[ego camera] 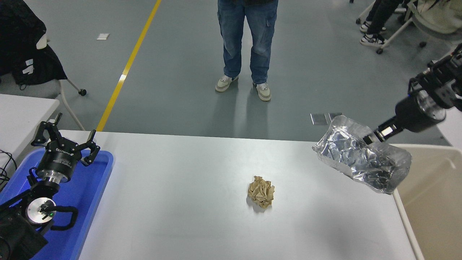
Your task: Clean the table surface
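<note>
Two black fingers of the right gripper (372, 137) pinch a crumpled silver foil bag (362, 158), lifted above the matte white table surface (187, 202). Release only once fully over the beige bin (433, 202) below them. Left gripper (68, 141), splayed, sits far left.

The person (247, 43) is cut off above the thighs, seemingly standing.

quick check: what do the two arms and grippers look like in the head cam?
Both arms are black. The left gripper has thin, linked black fingers on a round black body with white lettering, too small to read, above a silver collar; a silver disc with a small green light and black cable loops sit lower down. The right gripper has a rounded black body, a silver ring and black cabling.
</note>
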Controlling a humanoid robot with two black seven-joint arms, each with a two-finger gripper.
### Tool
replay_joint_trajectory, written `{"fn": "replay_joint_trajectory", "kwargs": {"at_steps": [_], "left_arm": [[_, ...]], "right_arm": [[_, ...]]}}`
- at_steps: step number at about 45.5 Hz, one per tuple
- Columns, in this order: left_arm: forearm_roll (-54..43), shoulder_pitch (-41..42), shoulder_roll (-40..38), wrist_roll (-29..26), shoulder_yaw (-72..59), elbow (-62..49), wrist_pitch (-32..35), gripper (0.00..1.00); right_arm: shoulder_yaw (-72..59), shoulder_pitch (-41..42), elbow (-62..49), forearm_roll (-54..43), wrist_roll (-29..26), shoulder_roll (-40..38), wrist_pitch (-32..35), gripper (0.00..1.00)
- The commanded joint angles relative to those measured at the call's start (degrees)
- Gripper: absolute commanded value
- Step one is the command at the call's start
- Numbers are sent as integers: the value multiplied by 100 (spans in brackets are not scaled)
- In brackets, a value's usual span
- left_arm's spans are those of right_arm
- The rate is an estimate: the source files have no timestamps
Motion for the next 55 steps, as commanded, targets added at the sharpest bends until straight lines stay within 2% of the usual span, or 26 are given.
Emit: {"fn": "replay_joint_trajectory", "kwargs": {"at_steps": [1, 11, 17, 26, 34, 42, 50, 55], "left_arm": [[0, 3, 0, 0, 0, 0, 0, 100], [0, -6, 0, 0, 1, 0, 0, 100], [0, 3, 0, 0, 1, 0, 0, 100], [0, 3, 0, 0, 1, 0, 0, 100], [0, -6, 0, 0, 1, 0, 0, 100], [0, -6, 0, 0, 1, 0, 0, 100], [0, -6, 0, 0, 1, 0, 0, 100], [0, 3, 0, 0, 1, 0, 0, 100]], "right_arm": [[489, -974, -1019, 379, 1, -374, 12, 0], [1025, -1721, -1722, 660, 1, -629, 214, 0], [1070, -2046, -2144, 1345, 1, -638, 530, 0], [1078, -2293, -2321, 2470, -42, -831, 618, 0], [1359, -2521, -2373, 3428, -700, -1016, 618, 0], [2149, -2890, -2575, 4026, -1649, -1025, 618, 0], [3143, -3391, -2821, 4203, -2660, -963, 601, 0], [3583, -3655, -2883, 4203, -3012, -963, 557, 0]]}}
